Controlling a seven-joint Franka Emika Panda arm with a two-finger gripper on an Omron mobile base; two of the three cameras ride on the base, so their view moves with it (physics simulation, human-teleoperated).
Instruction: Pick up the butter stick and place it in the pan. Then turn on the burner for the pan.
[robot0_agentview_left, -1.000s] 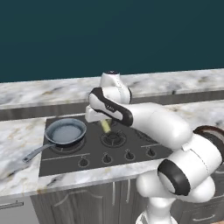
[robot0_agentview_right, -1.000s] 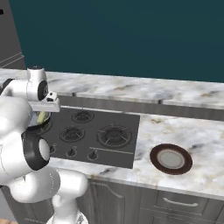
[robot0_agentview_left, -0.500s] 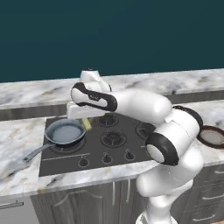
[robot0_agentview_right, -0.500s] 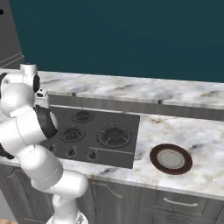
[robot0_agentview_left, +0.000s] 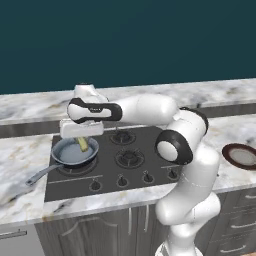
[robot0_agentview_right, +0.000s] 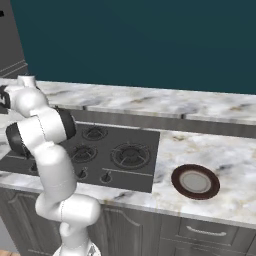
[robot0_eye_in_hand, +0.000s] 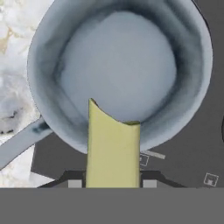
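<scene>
Butter stick: clamped in the closed gripper, hanging above the pan, long axis apparently running along the fingers, free end over the pan's near rim. Pan: on the cooktop, left burner, handle toward the marble counter. Right base view adds a plate on the counter.

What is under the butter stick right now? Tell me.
The butter stick, shut in the claw, hangs over the pan, whose grey-blue inside is bare. The stick covers a strip of the pan's near rim and some cooktop behind it.
</scene>
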